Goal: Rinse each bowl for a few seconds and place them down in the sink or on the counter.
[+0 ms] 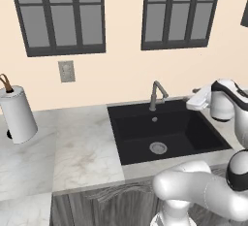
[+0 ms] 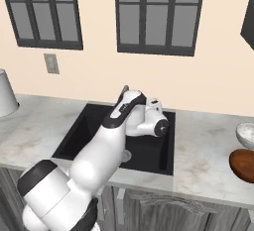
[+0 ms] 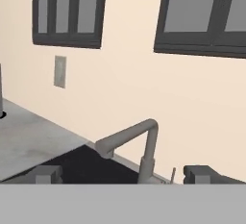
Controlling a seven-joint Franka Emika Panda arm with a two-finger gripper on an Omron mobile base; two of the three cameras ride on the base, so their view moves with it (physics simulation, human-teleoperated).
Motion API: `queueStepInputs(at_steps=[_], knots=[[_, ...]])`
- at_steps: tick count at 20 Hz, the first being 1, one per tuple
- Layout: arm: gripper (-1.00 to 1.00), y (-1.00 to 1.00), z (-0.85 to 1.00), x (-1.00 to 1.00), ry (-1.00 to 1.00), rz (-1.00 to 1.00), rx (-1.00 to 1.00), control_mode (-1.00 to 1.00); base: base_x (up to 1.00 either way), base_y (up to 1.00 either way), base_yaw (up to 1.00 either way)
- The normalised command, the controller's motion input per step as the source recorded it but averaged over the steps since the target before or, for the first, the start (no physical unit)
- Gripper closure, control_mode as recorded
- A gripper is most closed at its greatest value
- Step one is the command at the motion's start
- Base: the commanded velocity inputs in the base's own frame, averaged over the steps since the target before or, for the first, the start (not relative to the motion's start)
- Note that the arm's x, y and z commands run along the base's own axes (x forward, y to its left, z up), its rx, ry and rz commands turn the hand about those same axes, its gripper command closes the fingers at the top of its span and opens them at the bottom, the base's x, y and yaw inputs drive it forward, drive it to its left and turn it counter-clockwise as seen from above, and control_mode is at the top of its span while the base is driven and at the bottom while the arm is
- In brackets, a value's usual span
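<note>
Counter (image 1: 82,157) is running left to right: one paper-towel roll (image 1: 17,114) far left, one black sink (image 1: 164,133) mid, one grey tap (image 1: 156,95) behind it. Tool (image 3: 123,174) is hovering near the tap, tips apart, holding nothing. One reddish-brown bowl (image 2: 244,164) is sitting on the right counter, one pale bowl (image 2: 246,135) just behind it. Judgement: the arm is needing to swing right and approach the bowl's rim from above.

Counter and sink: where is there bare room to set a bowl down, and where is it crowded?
The counter is bare between the paper towel roll and the sink. The sink's floor around the drain is bare too. Right of the sink it is crowded at the far end: a reddish-brown bowl and a pale bowl sit there.
</note>
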Motion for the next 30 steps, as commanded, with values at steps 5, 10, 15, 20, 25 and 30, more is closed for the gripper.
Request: queueStepInputs(at_steps=[5,10,15,20,25,30], knots=[[-1.0,0.05,-0.09,0.24,0.0,0.0,0.0,-1.0,0.0,0.0,0.0],[-1.0,0.05,-0.15,0.2,-0.01,0.0,0.0,-1.0,0.0,0.0,0.0],[-1.0,0.01,-0.16,0.21,-0.02,0.0,0.0,-1.0,0.0,0.0,0.0],[-1.0,0.02,-0.15,0.23,-0.01,0.0,0.0,-1.0,0.0,0.0,0.0],[-1.0,0.03,-0.15,0.26,-0.01,0.0,0.0,-1.0,0.0,0.0,0.0],[-1.0,0.0,-0.19,0.26,-0.01,0.01,0.0,-1.0,0.0,0.0,0.0]])
